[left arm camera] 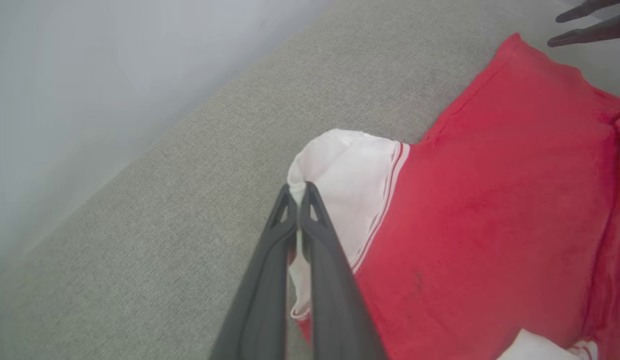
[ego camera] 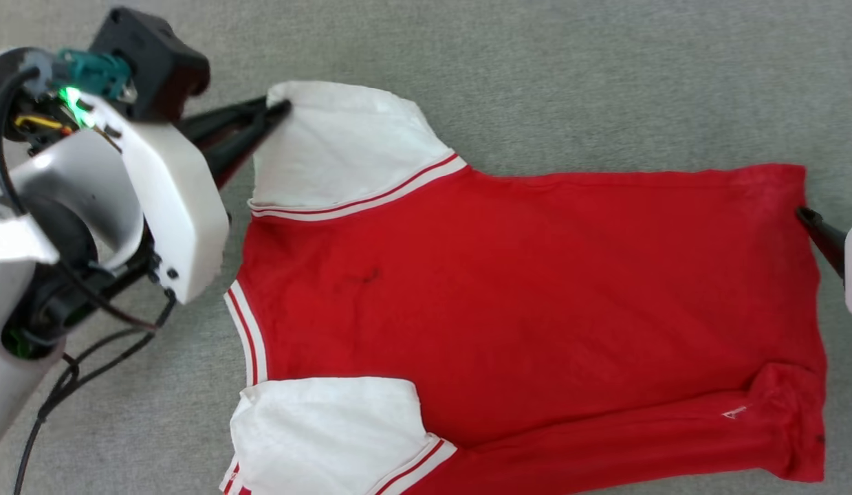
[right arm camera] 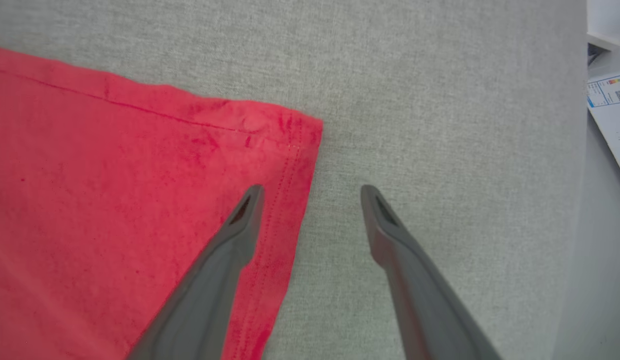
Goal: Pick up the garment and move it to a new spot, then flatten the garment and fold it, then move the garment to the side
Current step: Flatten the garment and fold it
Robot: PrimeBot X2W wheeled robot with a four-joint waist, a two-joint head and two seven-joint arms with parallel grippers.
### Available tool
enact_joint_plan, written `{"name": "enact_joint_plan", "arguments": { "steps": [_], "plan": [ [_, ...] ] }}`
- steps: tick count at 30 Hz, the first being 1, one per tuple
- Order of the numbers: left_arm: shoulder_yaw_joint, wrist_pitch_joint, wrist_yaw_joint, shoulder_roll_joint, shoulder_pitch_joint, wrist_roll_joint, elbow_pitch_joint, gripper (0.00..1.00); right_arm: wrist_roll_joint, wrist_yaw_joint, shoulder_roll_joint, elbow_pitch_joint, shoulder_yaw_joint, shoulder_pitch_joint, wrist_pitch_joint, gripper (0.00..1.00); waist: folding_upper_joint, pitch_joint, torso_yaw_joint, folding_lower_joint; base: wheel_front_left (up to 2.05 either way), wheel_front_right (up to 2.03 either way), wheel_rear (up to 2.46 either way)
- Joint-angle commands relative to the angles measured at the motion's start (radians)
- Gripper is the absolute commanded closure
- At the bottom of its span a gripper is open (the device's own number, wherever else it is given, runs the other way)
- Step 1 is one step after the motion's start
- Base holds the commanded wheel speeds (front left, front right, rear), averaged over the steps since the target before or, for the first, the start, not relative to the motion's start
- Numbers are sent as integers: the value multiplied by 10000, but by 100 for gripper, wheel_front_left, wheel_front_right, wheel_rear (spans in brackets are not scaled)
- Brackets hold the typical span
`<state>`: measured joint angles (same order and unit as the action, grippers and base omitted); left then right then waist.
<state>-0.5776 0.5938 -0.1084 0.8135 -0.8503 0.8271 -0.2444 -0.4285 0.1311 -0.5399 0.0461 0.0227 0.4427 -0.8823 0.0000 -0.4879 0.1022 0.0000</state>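
The garment (ego camera: 522,295), a red T-shirt with white sleeves and striped trim, lies spread on the grey surface, neck to the left and hem to the right. My left gripper (ego camera: 282,108) is shut on the edge of the far white sleeve (left arm camera: 350,170), the cloth pinched between its fingertips (left arm camera: 310,192). At the hem's far corner (right arm camera: 294,130) my right gripper (right arm camera: 312,192) stands open, one finger over the red cloth, the other over bare surface. The near sleeve (ego camera: 329,426) lies flat. Along the near edge the red cloth is folded over (ego camera: 673,426).
The grey fabric surface (ego camera: 536,82) extends beyond the garment on all sides. Its right edge drops to a paler floor with a white labelled sheet (right arm camera: 610,100). A pale wall (left arm camera: 89,75) runs behind the surface in the left wrist view. Loose black cables (ego camera: 68,378) hang by my left arm.
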Motion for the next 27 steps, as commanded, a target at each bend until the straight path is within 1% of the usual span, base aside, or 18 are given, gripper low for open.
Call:
{"name": "enact_joint_plan", "arguments": {
  "steps": [1, 4, 8, 13, 18, 19, 20, 21, 27],
  "plan": [
    [33, -58, 73, 113, 192, 31, -256, 100, 54, -7, -142, -174, 9, 269, -302, 0, 0, -170, -168, 0, 0, 0, 0],
    [-5, -63, 158, 216, 410, -29, -801, 100, 166, -7, -207, -517, 2, 712, -847, 0, 0, -360, -327, 0, 0, 0, 0],
    [-94, -160, 221, 237, 618, -92, -1265, 100, 227, -6, -250, -890, 98, 1000, -1227, 0, 0, -609, -556, 0, 0, 0, 0],
    [-144, -316, 276, 191, 854, -92, -1512, 100, 242, -4, -133, -1288, 451, 941, -1359, 0, 0, -863, -804, 0, 0, 0, 0],
    [-207, -483, 241, 180, 1028, -138, -1409, 100, 95, 11, 24, -1808, 981, 577, -1336, 0, 0, -996, -1019, 0, 0, 0, 0],
    [-205, -556, 254, 147, 1072, -139, -1350, 100, 67, 12, 55, -1907, 1071, 497, -1350, 57, 0, -998, -1051, 0, 0, 0, 0],
    [-206, -623, 274, 120, 1115, -128, -1295, 100, 41, 13, 60, -1983, 1109, 462, -1300, 83, 0, -994, -1078, 0, 0, 0, 0],
    [-219, -686, 267, 110, 1132, -137, -1243, 100, 11, 13, 49, -2036, 1132, 445, -1242, 100, 0, -979, -1101, 0, 0, 0, 0],
    [-169, -1119, 363, 74, 1483, -150, -867, 100, -247, 9, 29, -2044, 809, 568, -655, 100, 0, -537, -1091, 0, 0, 0, 0]
  ]
}}
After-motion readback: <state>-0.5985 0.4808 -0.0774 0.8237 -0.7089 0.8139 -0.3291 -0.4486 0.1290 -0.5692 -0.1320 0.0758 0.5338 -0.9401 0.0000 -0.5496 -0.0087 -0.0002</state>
